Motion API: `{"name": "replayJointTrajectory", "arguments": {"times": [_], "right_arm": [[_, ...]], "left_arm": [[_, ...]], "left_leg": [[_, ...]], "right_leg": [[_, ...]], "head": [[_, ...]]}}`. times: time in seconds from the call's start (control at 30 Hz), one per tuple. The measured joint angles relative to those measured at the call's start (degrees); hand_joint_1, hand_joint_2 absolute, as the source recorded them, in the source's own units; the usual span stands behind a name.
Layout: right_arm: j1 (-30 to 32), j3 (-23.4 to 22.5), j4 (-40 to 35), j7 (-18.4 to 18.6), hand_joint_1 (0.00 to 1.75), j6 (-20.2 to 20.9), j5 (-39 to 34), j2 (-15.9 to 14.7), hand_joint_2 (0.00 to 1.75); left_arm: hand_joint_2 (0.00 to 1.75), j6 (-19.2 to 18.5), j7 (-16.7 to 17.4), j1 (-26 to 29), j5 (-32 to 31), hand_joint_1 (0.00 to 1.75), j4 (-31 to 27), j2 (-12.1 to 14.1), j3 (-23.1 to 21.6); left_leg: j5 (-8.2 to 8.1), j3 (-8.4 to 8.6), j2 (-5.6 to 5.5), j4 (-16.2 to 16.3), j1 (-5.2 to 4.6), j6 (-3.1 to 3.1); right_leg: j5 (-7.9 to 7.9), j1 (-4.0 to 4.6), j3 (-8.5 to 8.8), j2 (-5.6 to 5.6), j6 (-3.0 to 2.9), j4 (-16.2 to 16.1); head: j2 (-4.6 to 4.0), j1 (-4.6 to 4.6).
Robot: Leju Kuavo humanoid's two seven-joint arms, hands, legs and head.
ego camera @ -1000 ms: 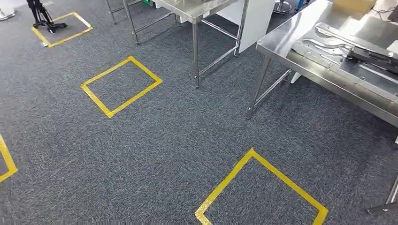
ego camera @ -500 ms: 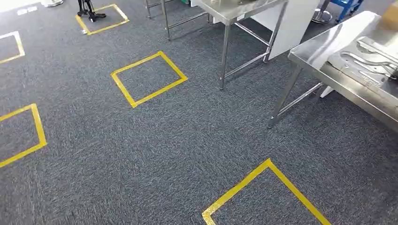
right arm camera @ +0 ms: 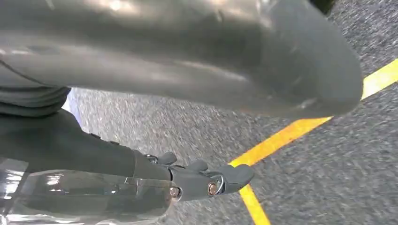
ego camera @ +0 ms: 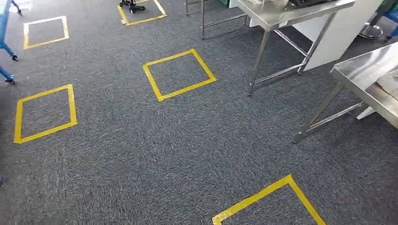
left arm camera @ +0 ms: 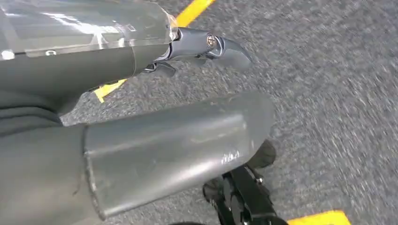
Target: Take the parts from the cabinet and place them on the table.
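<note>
No readable text, label, brand or number is seen. Faint embossed marks are noted on the left hand [left arm camera: 141, 154] thumb cover, too blurred to be read.

Open grey carpet [ego camera: 141, 154] fills the foreground, marked with flat yellow tape squares [ego camera: 179, 74]. Obstacles stand to the right: a steel surface [ego camera: 363, 75] on slanting legs [ego camera: 319, 110], and farther back a second steel surface [ego camera: 286, 14] beside a white panel [ego camera: 338, 37]. A blue frame [ego camera: 4, 42] stands at the left edge.
</note>
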Motion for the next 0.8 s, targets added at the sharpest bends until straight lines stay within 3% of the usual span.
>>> {"name": "replayJointTrajectory", "arguments": {"times": [0.07, 0.1, 0.13, 0.17, 0.23, 0.27, 0.3, 0.33, 0.4, 0.43, 0.47, 0.5, 0.57, 0.6, 0.63, 0.67, 0.7, 0.77, 0.8], "right_arm": [[-0.2, 0.0, 0.0, 0.0, 0.0, 0.0, 0.1, 0.0, 0.0], [-0.4, 0.0, 0.0, -0.1, 0.0, 0.0, 0.1, 0.0, 0.0], [-0.4, 0.0, 0.0, -0.1, 0.0, 0.0, 0.1, 0.0, 0.0], [-0.3, -0.1, 0.0, -0.1, 0.0, 0.0, 0.1, 0.0, 0.0], [-0.2, -0.2, 0.0, -0.1, 0.0, 0.1, 0.1, 0.0, 0.0], [-0.2, -0.3, 0.1, -0.1, 0.0, 0.1, 0.1, 0.0, 0.0], [-0.3, -0.5, 0.1, -0.1, 0.0, 0.1, 0.2, 0.0, 0.0], [-0.3, -0.5, 0.1, -0.2, 0.0, 0.1, 0.4, 0.0, 0.0], [-0.5, -0.7, 0.2, -1.3, 0.0, 0.8, 1.5, 0.0, 0.0], [-0.7, -1.0, 0.2, -2.3, 0.0, 1.5, 2.4, 0.0, 0.0], [-0.8, -1.2, 0.3, -3.0, 0.0, 2.2, 3.4, 0.0, 0.0], [-1.1, -1.7, 0.5, -3.9, 0.0, 2.8, 4.6, 0.0, 0.0], [-1.9, -2.7, 0.6, -5.3, 0.0, 3.8, 6.8, 0.0, 0.0], [-2.4, -2.9, 0.8, -6.3, 0.0, 4.5, 8.3, 0.0, 0.0], [-2.6, -3.1, 1.0, -7.5, 0.0, 4.9, 9.7, -0.1, 0.0], [-2.8, -3.7, 1.7, -9.2, 0.0, 5.2, 11.3, -0.2, 0.0], [-3.1, -4.0, 2.3, -10.3, 0.0, 5.2, 12.2, -0.4, 0.0], [-3.4, -4.8, 4.0, -11.8, 0.0, 5.0, 13.7, -0.8, 0.0], [-3.6, -5.2, 4.8, -12.3, 0.0, 4.8, 14.2, -1.0, 0.0]], "left_arm": [[0.0, 0.0, 0.0, 0.4, 0.0, 0.0, 0.0, 0.0, 0.0], [0.0, 0.0, 0.0, 0.5, 0.0, 0.0, 0.0, 0.0, 0.0], [0.0, 0.0, 0.0, 0.6, 0.0, 0.0, 0.0, -0.1, 0.0], [0.0, 0.0, 0.0, 0.4, 0.0, 0.0, 0.0, -0.1, 0.0], [0.0, 0.0, 0.0, -0.1, 0.0, 0.0, 0.0, -0.1, 0.0], [0.0, 0.0, 0.0, 0.0, 0.0, 0.0, 0.0, -0.1, 0.0], [0.0, 0.0, 0.0, 0.1, 0.0, 0.0, 0.0, -0.1, 0.0], [0.0, 0.0, 0.0, 0.3, 0.0, 0.0, 0.0, -0.1, 0.0], [0.0, 0.3, 0.0, 0.3, 0.0, 0.0, 0.0, -0.1, 0.0], [0.0, 0.3, -0.1, 0.2, 0.0, 0.0, 0.0, -0.1, 0.0], [0.0, 0.4, -0.1, 0.0, 0.0, 0.0, 0.0, -0.1, 0.0], [0.0, 0.4, -0.2, -0.1, 0.0, 0.0, 0.0, -0.1, 0.0], [0.0, 0.4, -0.2, 0.1, 0.0, 0.0, 0.0, -0.1, -0.1], [0.0, 0.4, -0.2, 0.2, 0.0, 0.0, 0.0, -0.1, -0.1], [0.0, 0.5, -0.2, 0.3, 0.0, 0.0, 0.0, -0.1, -0.2], [0.0, 0.6, -0.2, 0.1, 0.0, 0.0, 0.0, -0.1, -0.3], [0.0, 0.6, -0.2, -0.1, 0.0, 0.0, 0.0, -0.1, -0.5], [0.0, 0.7, -0.2, -0.5, 0.0, 0.0, 0.0, -0.1, -0.9], [0.0, 0.7, -0.1, -0.5, 0.0, 0.0, 0.0, -0.1, -1.0]], "left_leg": [[0.24, -0.32, -1.23, -0.4, 0.27, -0.88], [0.21, -0.4, -1.71, -0.4, 0.26, -1.26], [-0.48, -0.52, 1.4, 0.8, 0.24, -1.3], [-2.47, -1.91, 4.19, 3.6, 0.06, -1.56], [-6.99, -6.35, 5.72, 12.7, 0.22, -2.08], [-8.24, -8.11, 5.92, 16.4, 0.25, -2.25], [-8.19, -8.76, 6.06, 17.9, 0.26, -2.32], [-6.73, -8.02, 6.14, 16.5, 0.28, -2.34], [-2.02, -3.25, 6.99, 7.5, 0.23, -2.03], [-0.05, -0.27, 8.95, 2.2, 0.09, -1.65], [-0.77, 0.63, 11.29, -0.1, -0.57, -1.1], [-0.39, 0.5, 10.21, -0.1, -0.62, -0.58], [-0.47, 0.12, 9.27, 0.0, -0.78, -0.2], [-0.17, 0.18, 8.51, -0.6, -0.64, 0.28], [0.31, 0.82, 8.05, -1.1, -0.15, 0.69], [0.45, 0.73, 7.51, -1.2, -0.15, 1.09], [0.63, 0.54, 6.99, -1.2, -0.15, 1.38], [0.67, 0.4, 5.56, -1.2, -0.24, 1.48], [0.67, 0.41, 4.85, -1.1, -0.25, 1.48]], "right_leg": [[0.02, 0.39, 0.18, -1.03, -0.47, -0.1], [0.33, -0.04, 0.43, -1.72, -0.96, -0.7], [0.52, -0.11, 0.75, -2.61, -1.35, -1.0], [0.44, 0.01, 0.83, -3.32, -1.84, -1.1], [0.26, 0.34, 0.82, -5.23, -2.13, -1.1], [0.16, 0.42, 0.78, -6.06, -2.18, -1.1], [0.06, 0.46, 0.85, -6.77, -2.2, -1.1], [-0.08, 0.46, 0.99, -7.49, -2.13, -1.1], [-0.4, 0.48, 1.51, -8.89, -1.87, -1.1], [-0.62, 0.51, 1.87, -9.56, -1.7, -1.1], [-0.95, 0.95, 2.06, -10.12, -1.31, -0.9], [-1.06, 0.99, 2.12, -10.53, -1.04, -1.0], [-1.07, 0.89, 2.37, -11.39, -0.68, -1.2], [-1.16, 1.06, 2.69, -11.97, -0.3, -1.3], [-1.79, 0.65, 2.69, -9.82, 0.21, -0.7], [-3.31, 0.62, 1.75, -6.65, 0.3, 1.1], [-5.63, 0.56, -0.16, -5.26, 0.3, 4.9], [-9.35, 0.53, -4.9, -4.57, 0.38, 14.1], [-9.38, 0.51, -6.21, -4.55, 0.38, 16.2]], "head": [[0.0, 0.09], [0.0, 0.0], [0.0, 0.05], [0.0, -0.5], [0.0, -0.52], [0.0, -0.52], [0.0, -0.59], [0.0, -0.57], [0.0, -0.59], [0.0, -0.63], [0.0, -0.66], [0.0, -0.46], [-0.02, -0.41], [0.0, -0.46], [0.0, -0.37], [0.0, -0.22], [0.0, -0.11], [0.0, -0.04], [0.0, -0.02]]}}
